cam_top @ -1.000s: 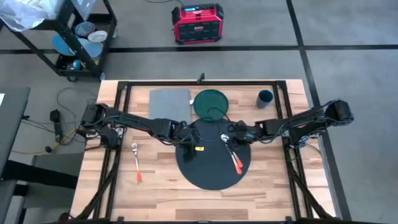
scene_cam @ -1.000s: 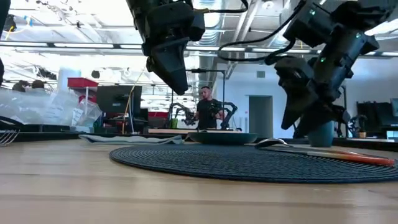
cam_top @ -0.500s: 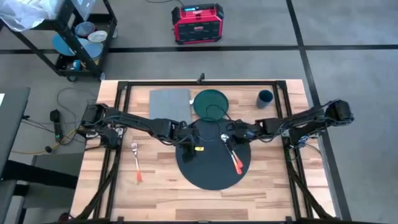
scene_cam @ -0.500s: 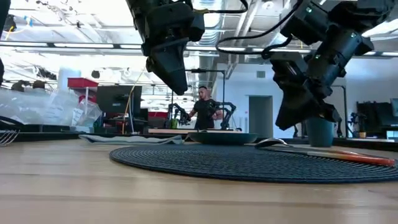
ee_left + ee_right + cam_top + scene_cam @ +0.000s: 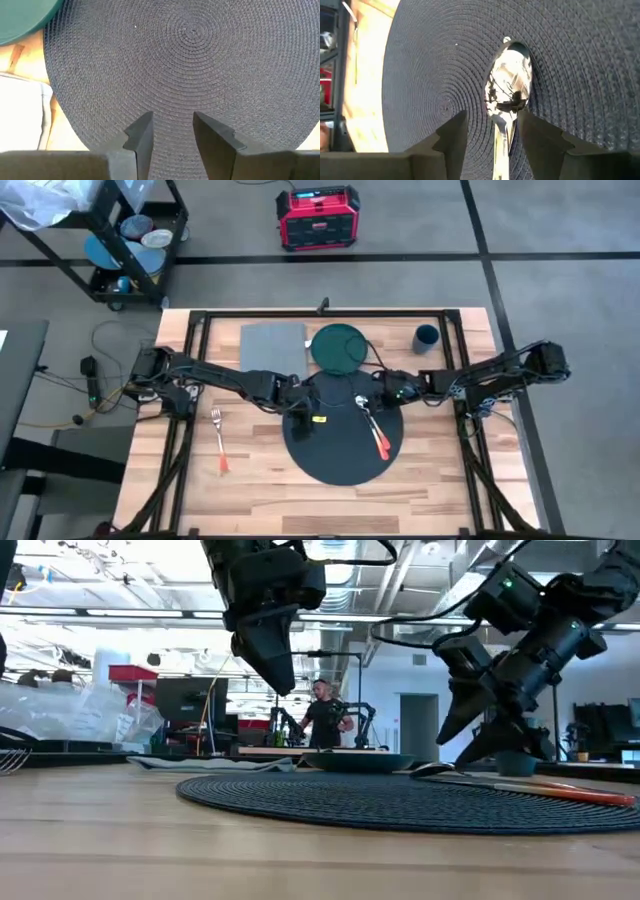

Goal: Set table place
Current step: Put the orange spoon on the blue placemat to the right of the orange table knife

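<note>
The round charcoal table place (image 5: 340, 445) lies flat on the light-wood table (image 5: 250, 490). An orange-handled spoon (image 5: 372, 425) lies on its right part, bowl toward the far edge (image 5: 509, 85). My right gripper (image 5: 493, 120) hovers open over the spoon, one finger on either side of the neck and clear of it in the low view (image 5: 455, 745). Above the mat's far-left part, my left gripper (image 5: 172, 132) hangs open (image 5: 268, 660) with nothing between its fingers. A dark green plate (image 5: 338, 348) rests behind the mat.
A grey napkin (image 5: 272, 345) lies left of the plate, and a blue cup (image 5: 427, 337) stands at the far right. A fork (image 5: 219, 442) lies on the wood left of the mat. The strip along the near edge of the table is bare wood.
My right gripper has drawn back a little toward the table's right edge and tipped from pointing steeply down to a flatter slant. The spoon has stayed lying on the mat.
</note>
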